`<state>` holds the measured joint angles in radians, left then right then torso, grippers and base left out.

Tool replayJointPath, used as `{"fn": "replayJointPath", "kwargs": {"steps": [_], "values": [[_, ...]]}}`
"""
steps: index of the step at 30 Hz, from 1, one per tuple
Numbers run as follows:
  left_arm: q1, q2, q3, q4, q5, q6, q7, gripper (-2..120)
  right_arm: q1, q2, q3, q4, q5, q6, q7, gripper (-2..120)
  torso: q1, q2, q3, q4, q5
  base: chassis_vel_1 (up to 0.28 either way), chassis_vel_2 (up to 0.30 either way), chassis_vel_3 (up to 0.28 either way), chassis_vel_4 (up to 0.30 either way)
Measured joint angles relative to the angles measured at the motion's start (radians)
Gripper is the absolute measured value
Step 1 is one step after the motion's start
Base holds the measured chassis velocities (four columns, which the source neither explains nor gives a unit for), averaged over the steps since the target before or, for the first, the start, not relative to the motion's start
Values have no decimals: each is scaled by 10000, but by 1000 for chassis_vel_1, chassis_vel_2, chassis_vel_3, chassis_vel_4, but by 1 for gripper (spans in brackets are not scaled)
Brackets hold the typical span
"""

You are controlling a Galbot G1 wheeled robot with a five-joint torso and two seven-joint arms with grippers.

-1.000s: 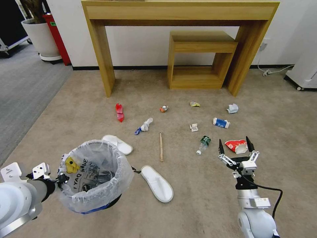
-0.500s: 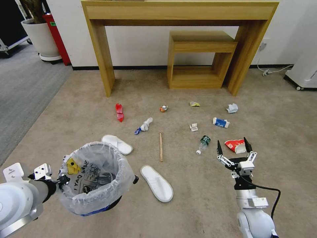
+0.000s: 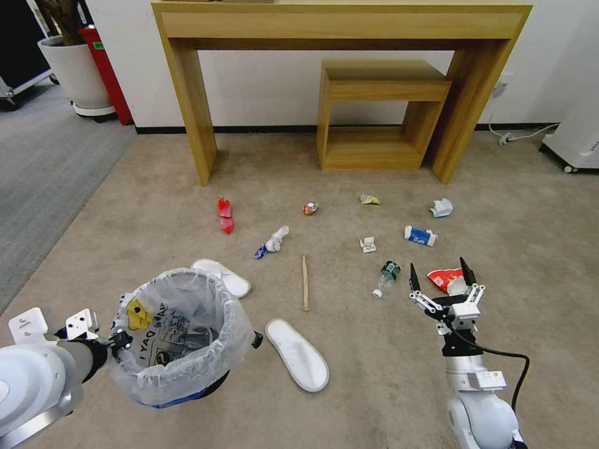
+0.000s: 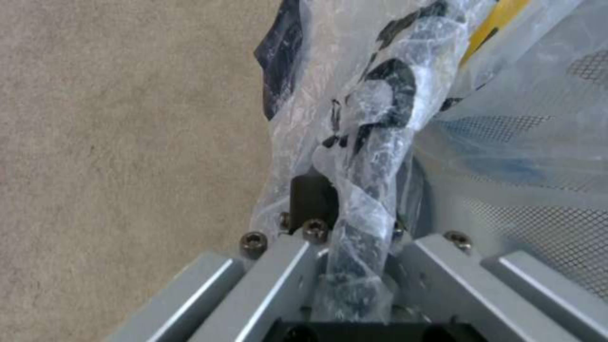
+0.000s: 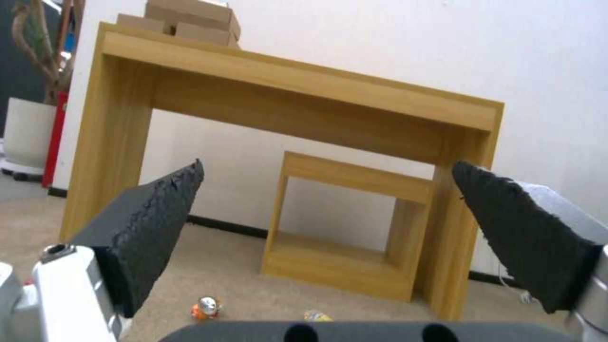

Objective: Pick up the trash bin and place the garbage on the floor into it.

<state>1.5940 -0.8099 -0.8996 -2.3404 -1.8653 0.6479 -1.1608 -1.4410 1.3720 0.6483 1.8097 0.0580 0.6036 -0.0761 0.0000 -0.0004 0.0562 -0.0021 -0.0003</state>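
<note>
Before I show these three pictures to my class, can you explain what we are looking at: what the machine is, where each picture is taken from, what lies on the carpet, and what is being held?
This is a wheeled robot with two arms. The wide picture comes from a camera on its head, looking down at the floor. The other two come from cameras on its wrists.

The left gripper is shut on the rim of the trash bin, a small bin lined with a clear bag; the left wrist picture shows that grip close up.

The right gripper is open, near a red wrapper.

Litter on the carpet includes two white slippers, a wooden stick, a clear bottle and a blue-white carton.
</note>
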Motion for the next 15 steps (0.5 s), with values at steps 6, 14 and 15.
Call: {"fn": "replayJointPath", "kwargs": {"steps": [6,14,15], "values": [[103,-12,-12,-77,44,-4,0,0,24,28,11,-36,-58,87,-22,100,0,0,-1,0,0,0,0,0,0],[205,-88,-28,-159,138,-11,1,0,-23,78,3,-30,-88,112,-36,100,0,0,-2,0,1,40,41,-39,-49],[208,-90,-28,-160,143,-12,1,0,-27,80,4,-28,-89,112,-36,100,0,0,-2,0,0,124,140,-109,-122]]}}
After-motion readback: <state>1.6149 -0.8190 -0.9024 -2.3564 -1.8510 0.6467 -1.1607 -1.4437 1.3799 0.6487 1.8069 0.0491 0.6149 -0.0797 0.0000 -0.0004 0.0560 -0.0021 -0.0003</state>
